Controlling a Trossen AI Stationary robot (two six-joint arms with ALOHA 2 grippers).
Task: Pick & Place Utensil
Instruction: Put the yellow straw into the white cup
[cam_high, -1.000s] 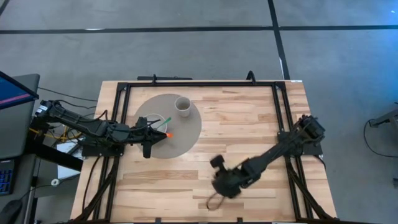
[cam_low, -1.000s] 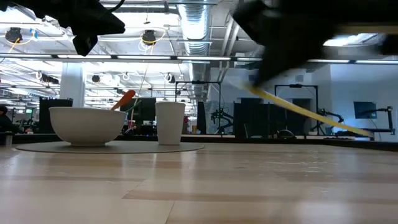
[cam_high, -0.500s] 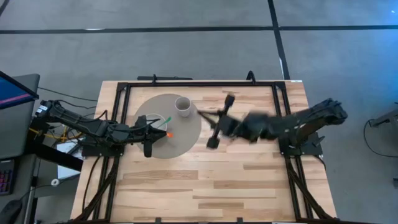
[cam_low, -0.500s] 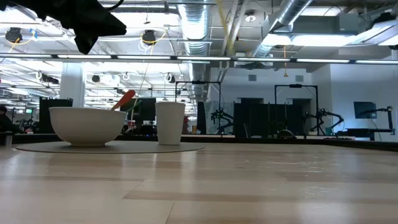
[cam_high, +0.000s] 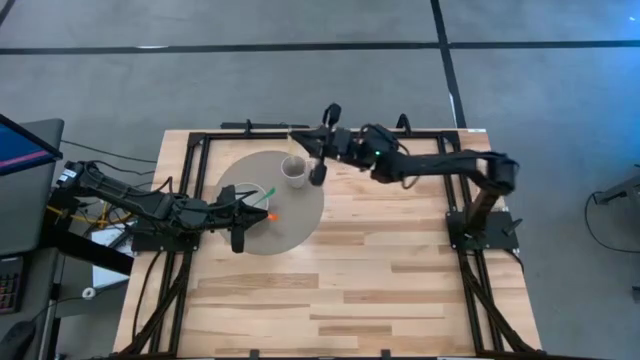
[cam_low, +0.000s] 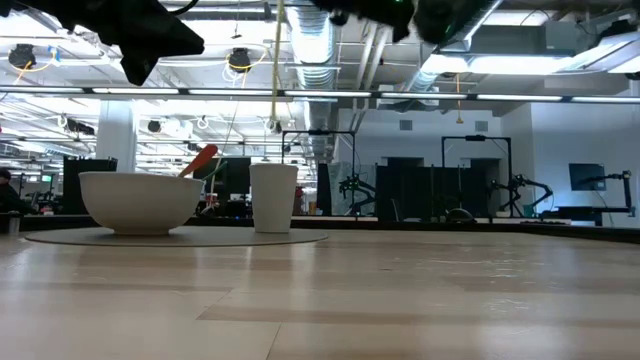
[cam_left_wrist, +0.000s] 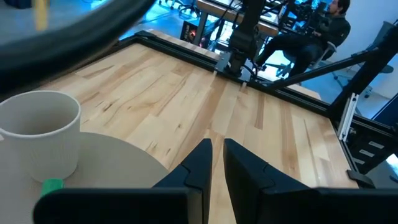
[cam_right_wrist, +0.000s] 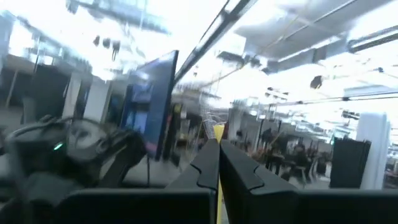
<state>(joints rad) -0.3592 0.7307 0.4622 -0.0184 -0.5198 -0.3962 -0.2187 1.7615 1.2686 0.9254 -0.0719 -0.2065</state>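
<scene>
A thin yellow utensil hangs upright from my right gripper, which is shut on it high above the white cup. The utensil's lower end stays above the cup's rim; whether it is straight over the cup or just beyond it I cannot tell. The cup and a white bowl stand on a round grey mat. An orange utensil and a green one lean on the bowl's rim. My left gripper hovers by the bowl, open by a narrow gap, touching nothing. My right gripper pinches the yellow utensil between its two fingers, which come level from the table's right and lie across it. The utensil is lifted clear and hangs upright below the fingers. Which part of the utensil they are on does not show.
A black frame runs round the wooden table. The right arm stretches along the far edge. Bare wood lies to the right of the mat and along the near side.
My right gripper has swung fast from low over the table's near side, up and across toward the far left, ending above the cup. The yellow utensil, slanted a second ago, now hangs upright.
</scene>
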